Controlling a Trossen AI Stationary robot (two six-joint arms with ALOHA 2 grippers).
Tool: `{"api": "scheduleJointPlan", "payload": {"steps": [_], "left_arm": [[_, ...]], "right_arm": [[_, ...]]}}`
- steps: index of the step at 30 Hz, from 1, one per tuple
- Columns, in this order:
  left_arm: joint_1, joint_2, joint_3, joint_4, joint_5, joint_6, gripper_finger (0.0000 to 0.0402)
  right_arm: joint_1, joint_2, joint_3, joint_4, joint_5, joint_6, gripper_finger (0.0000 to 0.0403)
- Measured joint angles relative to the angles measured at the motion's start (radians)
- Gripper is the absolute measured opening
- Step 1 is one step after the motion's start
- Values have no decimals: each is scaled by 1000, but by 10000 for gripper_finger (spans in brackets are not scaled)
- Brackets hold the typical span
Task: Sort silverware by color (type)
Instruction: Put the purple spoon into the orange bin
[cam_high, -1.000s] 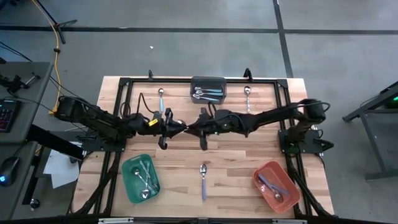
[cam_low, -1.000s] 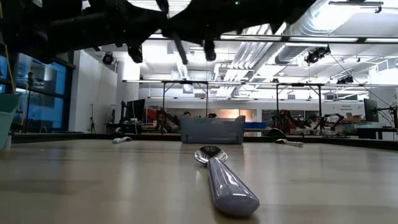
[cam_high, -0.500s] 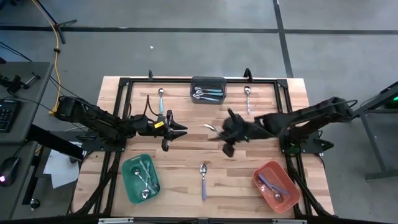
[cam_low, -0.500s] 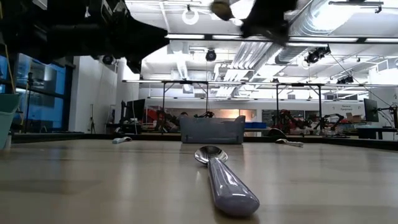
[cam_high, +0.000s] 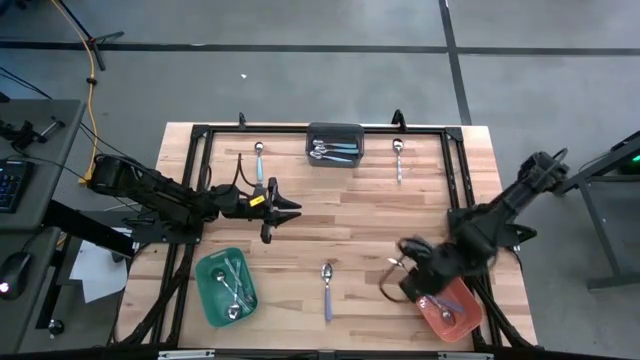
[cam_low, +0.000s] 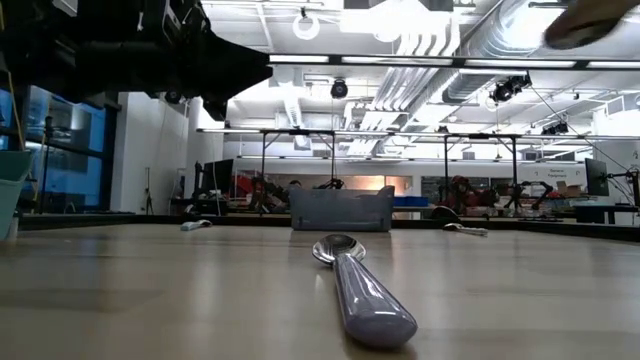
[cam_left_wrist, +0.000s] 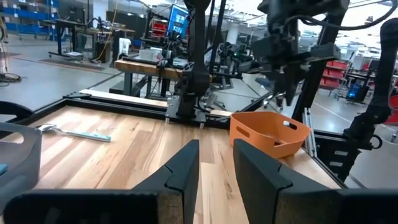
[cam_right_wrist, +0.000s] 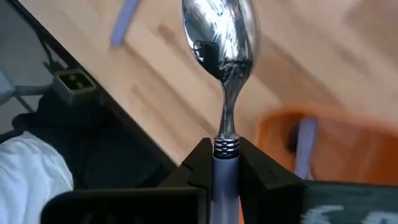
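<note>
From above, the right gripper (cam_high: 405, 268) hangs at the near right of the table (cam_high: 400, 215), just beside the red bin (cam_high: 445, 298), and it holds a spoon (cam_high: 392, 272). The left gripper (cam_high: 290, 209) waits over the middle left of the table. A purple spoon (cam_high: 327, 288) lies on the wood between the green bin (cam_high: 226, 287) and the red bin. The grey bin (cam_high: 334, 143) at the far edge holds blue spoons, and one spoon lies on each side of it.

In the low view, the purple spoon (cam_low: 357, 287) lies in front, its bowl toward the grey bin (cam_low: 342, 209).

In the left wrist view, the left fingers (cam_left_wrist: 186, 171) stand apart with nothing between them. The red bin (cam_left_wrist: 268, 132) is far ahead.

In the right wrist view, the right fingers (cam_right_wrist: 256, 169) are closed on the handle of the spoon (cam_right_wrist: 224, 50); its shiny bowl points away from the gripper, over the bare wood beside the red bin (cam_right_wrist: 311, 140).
</note>
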Motion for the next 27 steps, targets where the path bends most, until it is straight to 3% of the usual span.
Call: {"api": "scheduleJointPlan", "payload": {"steps": [8,15,27], "left_arm": [[-2,0,0,-9,-1,0,90],[-2,0,0,-18,-1,-1,90],[-2,0,0,-22,-2,-1,90]], "right_arm": [[222,60,-1,-148,-7,339,21],[327,97,-88,-108,-18,521,21],[335,102,-372,204,-66,509,19]]}}
